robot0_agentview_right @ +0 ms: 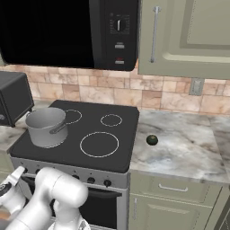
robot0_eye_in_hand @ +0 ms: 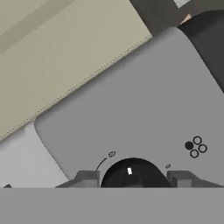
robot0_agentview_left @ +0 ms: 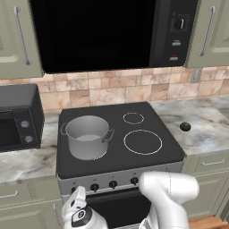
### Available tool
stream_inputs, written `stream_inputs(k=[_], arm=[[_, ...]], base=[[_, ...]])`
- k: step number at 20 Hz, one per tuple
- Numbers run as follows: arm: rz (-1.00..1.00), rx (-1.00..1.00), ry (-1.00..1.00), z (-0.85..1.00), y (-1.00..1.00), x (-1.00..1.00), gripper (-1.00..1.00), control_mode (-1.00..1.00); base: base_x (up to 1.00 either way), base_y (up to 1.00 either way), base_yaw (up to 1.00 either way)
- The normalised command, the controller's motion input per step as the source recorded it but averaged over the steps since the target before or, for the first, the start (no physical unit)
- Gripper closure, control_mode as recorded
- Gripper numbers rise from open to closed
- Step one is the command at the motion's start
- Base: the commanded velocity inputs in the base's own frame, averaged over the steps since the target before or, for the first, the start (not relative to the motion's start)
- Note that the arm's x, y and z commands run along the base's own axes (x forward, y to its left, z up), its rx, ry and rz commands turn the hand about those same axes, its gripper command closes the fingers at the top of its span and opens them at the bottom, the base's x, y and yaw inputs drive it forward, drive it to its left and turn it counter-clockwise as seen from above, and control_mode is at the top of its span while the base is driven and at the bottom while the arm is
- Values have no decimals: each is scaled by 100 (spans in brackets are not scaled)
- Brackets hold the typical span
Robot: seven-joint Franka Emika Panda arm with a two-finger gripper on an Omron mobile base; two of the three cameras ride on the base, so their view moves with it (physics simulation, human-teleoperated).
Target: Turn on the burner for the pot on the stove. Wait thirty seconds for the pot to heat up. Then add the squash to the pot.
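Two-finger gripper (robot0_eye_in_hand: 133,180) open, fingertips (robot0_eye_in_hand: 87,179) straddling small black round knob (robot0_eye_in_hand: 132,174) on silver stove panel (robot0_eye_in_hand: 131,109). Close squarely, then twist. Grey steel stockpot (robot0_agentview_left: 87,136) sits stove's 9 o'clock; dark green squash (robot0_agentview_left: 185,126) on counter, 3 o'clock.

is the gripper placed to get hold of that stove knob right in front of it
Probably yes: in the hand view the black knob sits between the two fingertips of the gripper, jaws apart, with nothing between them on the silver panel.

Claw (robot0_eye_in_hand: 133,178) fingertips either side of black knob (robot0_eye_in_hand: 132,173) on stove's silver panel (robot0_eye_in_hand: 131,109).
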Motion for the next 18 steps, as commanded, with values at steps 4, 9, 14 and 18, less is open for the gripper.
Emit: stream_inputs(k=[4,9,14,18], arm=[[11,0,0,47,-24,-76,100,-100],[0,6,7,82,-22,-100,100,-100],[-1,2,17,85,-5,-97,100,-100],[2,0,3,11,1,-24,100,-100]], base=[[0,0,0],[0,0,0],[0,0,0],[0,0,0]])
